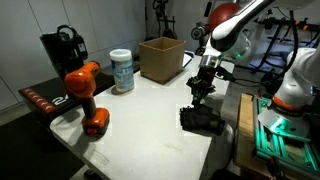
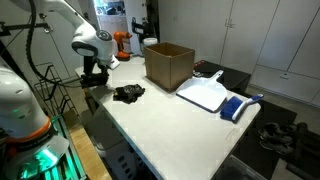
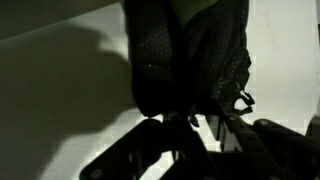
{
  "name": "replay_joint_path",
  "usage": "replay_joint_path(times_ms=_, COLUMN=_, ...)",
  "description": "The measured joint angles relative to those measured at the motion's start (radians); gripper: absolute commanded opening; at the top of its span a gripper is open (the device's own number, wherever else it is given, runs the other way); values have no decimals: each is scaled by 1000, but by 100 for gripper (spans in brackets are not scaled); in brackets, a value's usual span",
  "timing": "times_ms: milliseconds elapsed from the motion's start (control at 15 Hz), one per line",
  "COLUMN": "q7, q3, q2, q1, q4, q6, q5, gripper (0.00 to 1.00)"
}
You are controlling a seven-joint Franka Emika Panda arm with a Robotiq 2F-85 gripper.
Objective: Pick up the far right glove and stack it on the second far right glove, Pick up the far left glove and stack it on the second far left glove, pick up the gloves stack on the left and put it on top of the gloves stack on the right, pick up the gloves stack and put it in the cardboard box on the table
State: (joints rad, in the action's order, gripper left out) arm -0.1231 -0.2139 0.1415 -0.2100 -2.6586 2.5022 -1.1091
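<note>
The gloves stack (image 1: 203,120) (image 2: 127,94) is a lumpy black pile lying on the white table (image 1: 150,125) (image 2: 175,125), close to the table's edge on the robot's side. My gripper (image 1: 203,93) (image 2: 93,76) hangs just above and beside the pile. In the wrist view the gloves stack (image 3: 190,50) fills the upper middle, and my gripper (image 3: 200,135) shows as dark fingers below it. A strip of white table shows between the fingers, so they stand slightly open with nothing held. The cardboard box (image 1: 160,58) (image 2: 168,66) stands open-topped farther along the table.
An orange-and-black power drill (image 1: 85,95) (image 2: 122,42) and a white canister (image 1: 122,70) stand beyond the box. A white dustpan (image 2: 205,96) and a blue item (image 2: 233,108) lie at the other end. The robot's base (image 1: 290,90) (image 2: 20,100) stands beside the table.
</note>
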Motion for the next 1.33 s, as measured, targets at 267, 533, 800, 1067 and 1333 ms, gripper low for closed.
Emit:
replay_joint_path(times_ms=267, q7=38, q3=3, q2=6, q1=8, q4=-6, q6=-5, q5=132, gripper=89)
replay_joint_path(times_ms=533, q7=45, q3=15, q2=27, q1=13, q4=-10, q6=-112, q5=242, gripper=100)
replay_joint_path(times_ms=800, q7=34, q3=29, q2=39, q1=14, q4=-10, q6=-175, q5=308, gripper=100)
replay_joint_path(times_ms=1067, q7=22, q3=50, q2=79, q1=22, q4=-12, q6=-189, q5=339, gripper=100)
replay_joint_path(times_ms=1333, q7=-65, q3=60, q2=127, q1=15, q4=-22, q6=-234, q5=326, gripper=100)
